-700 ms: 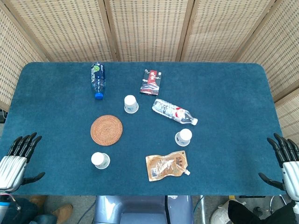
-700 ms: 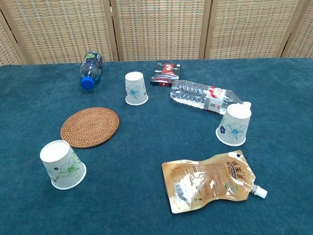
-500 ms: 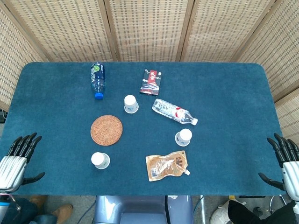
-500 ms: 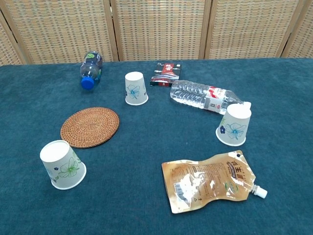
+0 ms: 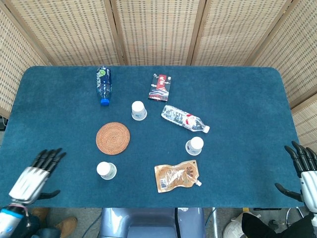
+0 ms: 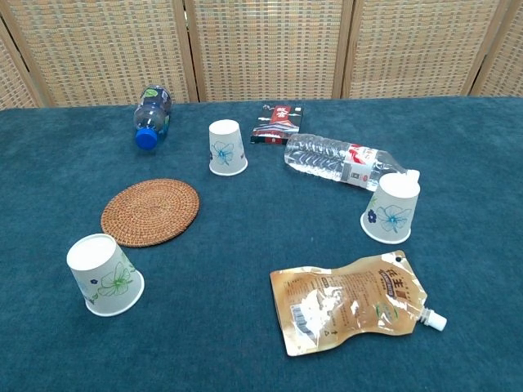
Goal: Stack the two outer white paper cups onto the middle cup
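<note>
Three white paper cups with blue flower prints stand upside down on the blue table. One cup (image 5: 106, 170) (image 6: 104, 275) is near the front left, one (image 5: 139, 110) (image 6: 226, 148) is further back at the centre, and one (image 5: 194, 146) (image 6: 391, 209) is to the right. My left hand (image 5: 35, 177) hovers over the table's front left corner, fingers spread, holding nothing, well left of the nearest cup. At the table's right front edge my right hand (image 5: 304, 171) is open and empty. Neither hand shows in the chest view.
A round woven coaster (image 5: 113, 138) (image 6: 150, 211) lies between the left and centre cups. A blue-capped bottle (image 5: 103, 84), a clear bottle (image 5: 184, 119) (image 6: 343, 161), a dark packet (image 5: 160, 87) and a tan spouted pouch (image 5: 177, 176) (image 6: 354, 301) also lie on the table.
My left hand has moved right and inward, from the table's left edge to over its front left corner. The right hand and the cups have stayed where they were.
</note>
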You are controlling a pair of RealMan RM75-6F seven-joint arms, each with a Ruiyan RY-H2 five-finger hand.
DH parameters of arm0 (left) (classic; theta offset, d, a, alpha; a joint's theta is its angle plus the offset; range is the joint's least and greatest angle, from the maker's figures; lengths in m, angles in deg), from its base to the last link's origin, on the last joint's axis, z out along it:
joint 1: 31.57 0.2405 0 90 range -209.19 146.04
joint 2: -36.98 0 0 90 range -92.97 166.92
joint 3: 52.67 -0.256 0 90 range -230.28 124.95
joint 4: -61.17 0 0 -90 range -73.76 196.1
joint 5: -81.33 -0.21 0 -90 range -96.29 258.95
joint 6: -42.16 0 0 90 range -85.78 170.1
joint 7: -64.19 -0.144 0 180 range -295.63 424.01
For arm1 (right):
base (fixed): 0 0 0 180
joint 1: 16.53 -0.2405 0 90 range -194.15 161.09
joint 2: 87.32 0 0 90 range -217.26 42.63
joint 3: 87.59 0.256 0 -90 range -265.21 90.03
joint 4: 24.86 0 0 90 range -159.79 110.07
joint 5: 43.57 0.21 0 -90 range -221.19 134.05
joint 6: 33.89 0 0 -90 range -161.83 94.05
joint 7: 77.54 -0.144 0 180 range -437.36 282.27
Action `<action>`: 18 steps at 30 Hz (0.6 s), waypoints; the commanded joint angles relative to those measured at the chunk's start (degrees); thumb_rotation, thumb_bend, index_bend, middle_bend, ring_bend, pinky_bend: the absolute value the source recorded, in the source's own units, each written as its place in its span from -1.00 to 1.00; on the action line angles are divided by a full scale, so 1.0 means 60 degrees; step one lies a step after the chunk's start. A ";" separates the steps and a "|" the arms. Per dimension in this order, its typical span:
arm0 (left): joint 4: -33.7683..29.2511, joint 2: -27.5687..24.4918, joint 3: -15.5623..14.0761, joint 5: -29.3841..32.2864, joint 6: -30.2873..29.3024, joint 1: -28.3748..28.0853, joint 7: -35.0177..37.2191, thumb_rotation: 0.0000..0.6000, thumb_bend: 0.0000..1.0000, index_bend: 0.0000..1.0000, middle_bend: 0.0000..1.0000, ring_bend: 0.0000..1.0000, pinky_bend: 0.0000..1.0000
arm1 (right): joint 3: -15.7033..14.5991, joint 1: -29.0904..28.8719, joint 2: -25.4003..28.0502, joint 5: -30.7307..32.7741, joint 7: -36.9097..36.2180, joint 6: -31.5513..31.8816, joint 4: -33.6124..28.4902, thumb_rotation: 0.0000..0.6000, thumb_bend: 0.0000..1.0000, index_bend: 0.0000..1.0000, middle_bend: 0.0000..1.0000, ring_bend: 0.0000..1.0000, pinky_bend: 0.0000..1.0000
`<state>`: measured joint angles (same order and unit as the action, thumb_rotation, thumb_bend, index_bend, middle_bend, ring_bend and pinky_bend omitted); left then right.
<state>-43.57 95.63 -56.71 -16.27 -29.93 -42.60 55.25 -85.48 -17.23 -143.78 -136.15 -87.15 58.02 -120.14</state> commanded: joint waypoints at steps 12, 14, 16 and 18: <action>0.2096 0.2504 0.0677 -0.0390 0.2734 -0.2642 -0.0428 1.00 -0.87 -0.66 -0.90 -0.87 -0.67 | 0.0121 -0.0136 -0.0124 0.0356 0.0257 -0.0339 0.0041 1.00 -1.00 -1.00 -1.00 -1.00 -1.00; 0.2335 0.2709 0.0720 -0.0393 0.2709 -0.2762 -0.0426 1.00 -0.84 -0.61 -0.85 -0.82 -0.62 | 0.0140 -0.0152 -0.0140 0.0413 0.0295 -0.0383 0.0048 1.00 -1.00 -1.00 -1.00 -1.00 -1.00; 0.2492 0.2886 0.0769 -0.0319 0.2729 -0.2892 -0.0393 1.00 -0.82 -0.58 -0.82 -0.78 -0.58 | 0.0152 -0.0172 -0.0161 0.0454 0.0343 -0.0430 0.0051 1.00 -1.00 -1.00 -1.00 -1.00 -1.00; 0.2586 0.2993 0.0798 -0.0262 0.2765 -0.3001 -0.0420 1.00 -0.78 -0.52 -0.74 -0.70 -0.51 | 0.0158 -0.0184 -0.0177 0.0476 0.0377 -0.0458 0.0054 1.00 -1.00 -1.00 -1.00 -1.00 -1.00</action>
<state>-28.29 113.30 -52.11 -18.03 -13.48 -60.33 52.72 -84.53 -18.32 -144.84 -133.30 -84.89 55.28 -119.83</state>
